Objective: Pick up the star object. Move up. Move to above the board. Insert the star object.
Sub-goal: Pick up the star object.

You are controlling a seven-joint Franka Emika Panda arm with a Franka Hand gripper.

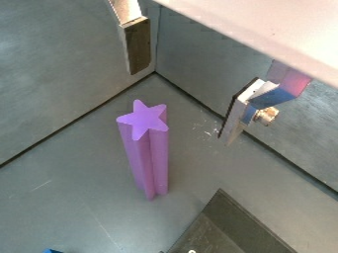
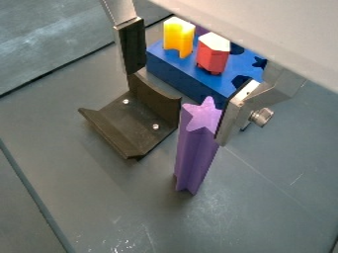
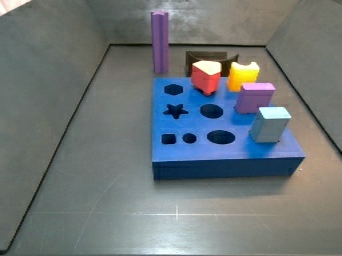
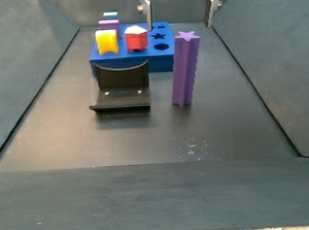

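The star object (image 1: 145,148) is a tall purple prism standing upright on the grey floor, beside the board; it also shows in the other wrist view (image 2: 196,143) and in both side views (image 3: 160,42) (image 4: 185,67). The board (image 3: 221,150) is a thick blue slab with dark shaped holes, seen too in a wrist view (image 2: 165,69) and a side view (image 4: 96,60). My gripper (image 1: 189,84) (image 2: 185,79) (image 4: 180,4) is open and empty above the star object, its fingers (image 1: 136,44) apart on either side. The gripper does not show in one side view.
A red piece (image 3: 205,75), a yellow piece (image 3: 243,74), a lilac cube (image 3: 257,97) and a light blue block (image 3: 271,124) stand in the board. The dark fixture (image 4: 121,89) (image 2: 132,119) sits next to the star object. Grey walls enclose the floor.
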